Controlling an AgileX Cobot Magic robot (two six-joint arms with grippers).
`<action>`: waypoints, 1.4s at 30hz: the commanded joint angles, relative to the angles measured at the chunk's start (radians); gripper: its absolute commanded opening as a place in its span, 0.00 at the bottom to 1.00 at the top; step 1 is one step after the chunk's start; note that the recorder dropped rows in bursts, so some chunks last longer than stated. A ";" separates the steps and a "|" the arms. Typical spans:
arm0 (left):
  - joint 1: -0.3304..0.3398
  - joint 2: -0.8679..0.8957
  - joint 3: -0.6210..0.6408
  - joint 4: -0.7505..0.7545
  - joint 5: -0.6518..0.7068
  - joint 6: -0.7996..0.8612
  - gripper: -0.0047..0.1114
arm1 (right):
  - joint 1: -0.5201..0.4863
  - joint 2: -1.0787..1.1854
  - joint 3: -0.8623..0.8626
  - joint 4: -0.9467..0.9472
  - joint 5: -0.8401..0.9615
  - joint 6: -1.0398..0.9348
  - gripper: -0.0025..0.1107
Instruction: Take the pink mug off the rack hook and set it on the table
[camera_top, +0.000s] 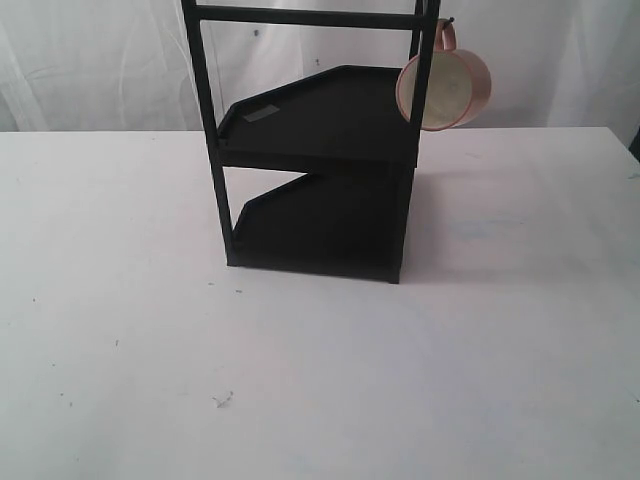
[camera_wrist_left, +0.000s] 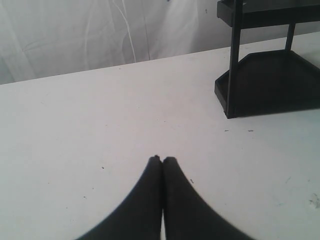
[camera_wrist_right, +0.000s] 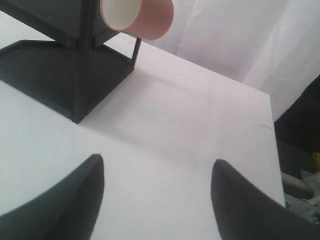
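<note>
The pink mug (camera_top: 446, 88) hangs by its handle from the rack hook (camera_top: 447, 21) at the top right of the black rack (camera_top: 320, 170), its cream inside facing the camera. In the right wrist view the pink mug (camera_wrist_right: 142, 17) hangs ahead beside the rack's post (camera_wrist_right: 82, 60). My right gripper (camera_wrist_right: 157, 165) is open over bare table (camera_wrist_right: 180, 150), well short of the mug. My left gripper (camera_wrist_left: 162, 160) is shut with nothing in it, over the white table (camera_wrist_left: 100, 125), with the rack (camera_wrist_left: 270, 85) ahead. Neither gripper shows in the exterior view.
White cloth (camera_top: 90, 60) hangs behind the table. The table's edge (camera_wrist_right: 274, 150) drops off beside my right gripper, with dark clutter beyond. Small specks (camera_top: 222, 399) dot the tabletop near the front.
</note>
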 joint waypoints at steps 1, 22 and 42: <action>0.004 -0.005 0.003 0.001 0.004 -0.009 0.04 | 0.002 0.001 -0.005 0.116 0.013 -0.084 0.54; 0.004 -0.005 0.003 0.001 0.004 -0.009 0.04 | 0.255 0.297 -0.127 -0.359 -0.206 0.536 0.54; 0.004 -0.005 0.003 0.001 0.004 -0.009 0.04 | 0.268 0.660 -0.224 -0.467 -0.383 0.699 0.60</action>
